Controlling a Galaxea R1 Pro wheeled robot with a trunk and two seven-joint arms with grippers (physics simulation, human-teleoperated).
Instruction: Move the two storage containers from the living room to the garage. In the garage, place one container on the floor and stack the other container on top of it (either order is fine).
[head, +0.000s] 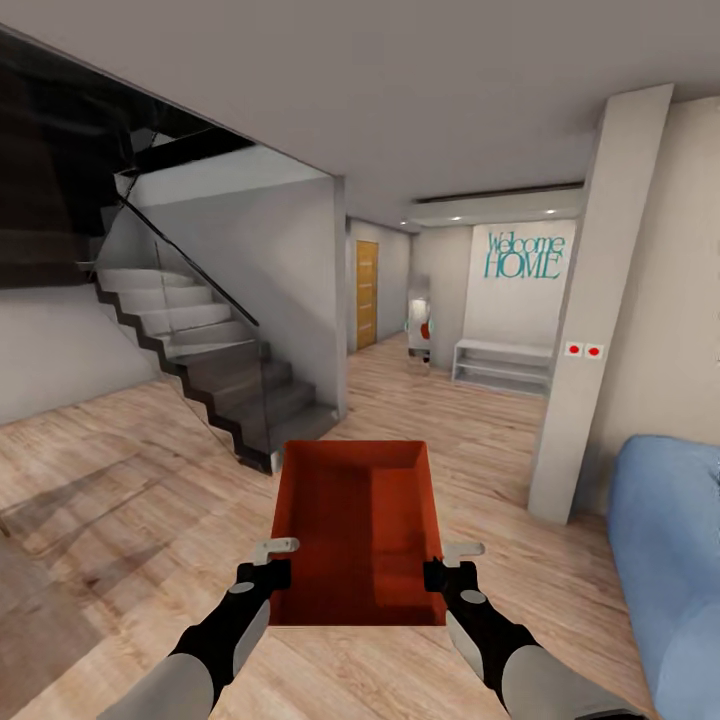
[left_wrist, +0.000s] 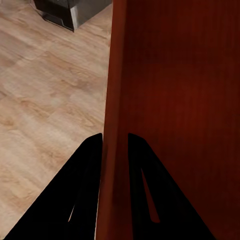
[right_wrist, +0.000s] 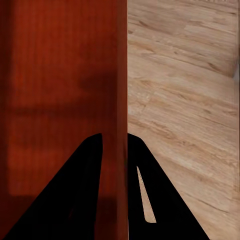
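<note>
An orange-red storage container hangs in front of me above the light wood planks of the living room, carried by both arms. My left gripper is shut on its left wall near the close corner, and my right gripper is shut on the right wall. The left wrist view has the left gripper with one black finger on each side of the container wall. The right gripper pinches the container wall the same way. I see one container. The garage and its floor are out of view.
A dark staircase with a glass rail rises at the left. A white pillar and a blue sofa stand at the right. Ahead, a hallway leads to an orange-wood door and a white bench shelf.
</note>
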